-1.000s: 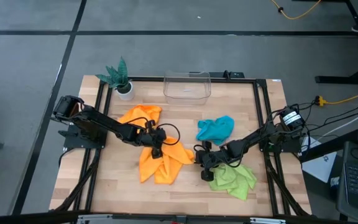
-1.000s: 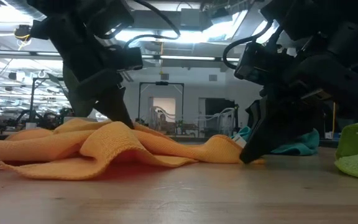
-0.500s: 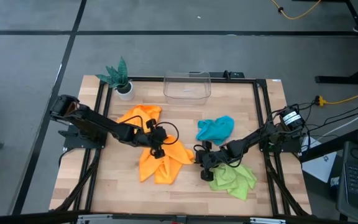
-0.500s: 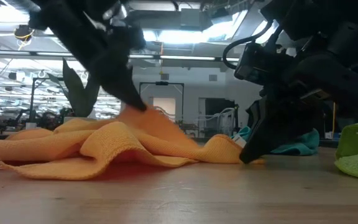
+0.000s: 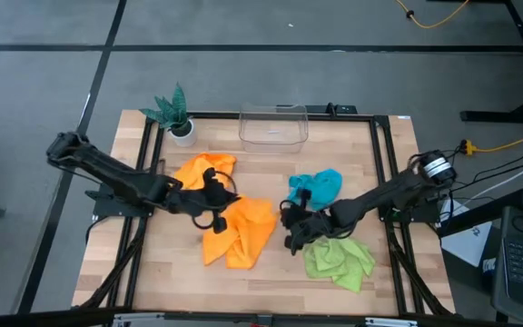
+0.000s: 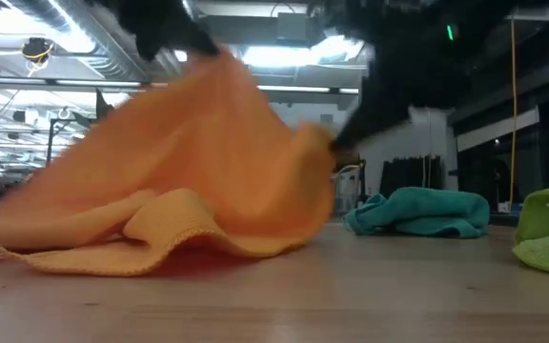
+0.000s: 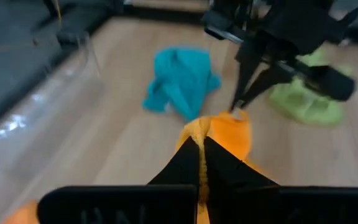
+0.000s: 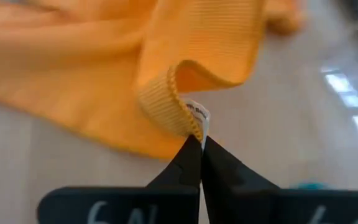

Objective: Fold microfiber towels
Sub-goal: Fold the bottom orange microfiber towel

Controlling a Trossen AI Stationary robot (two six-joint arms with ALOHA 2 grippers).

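I see my left gripper (image 5: pixel 209 216) pinched on one corner of the orange towel (image 5: pixel 243 227) and my right gripper (image 5: pixel 288 238) pinched on the opposite, tagged corner, the cloth lifted between them above mid-table. The teal towel (image 5: pixel 316 187) lies just behind the right gripper, and the green towel (image 5: pixel 339 259) just beside it towards the front.

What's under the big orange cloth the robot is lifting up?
Under the lifted orange towel lie its own lower folds, crumpled on the wooden table. Both grippers pinch the raised towel. Whatever lies farther beneath the folds is covered.
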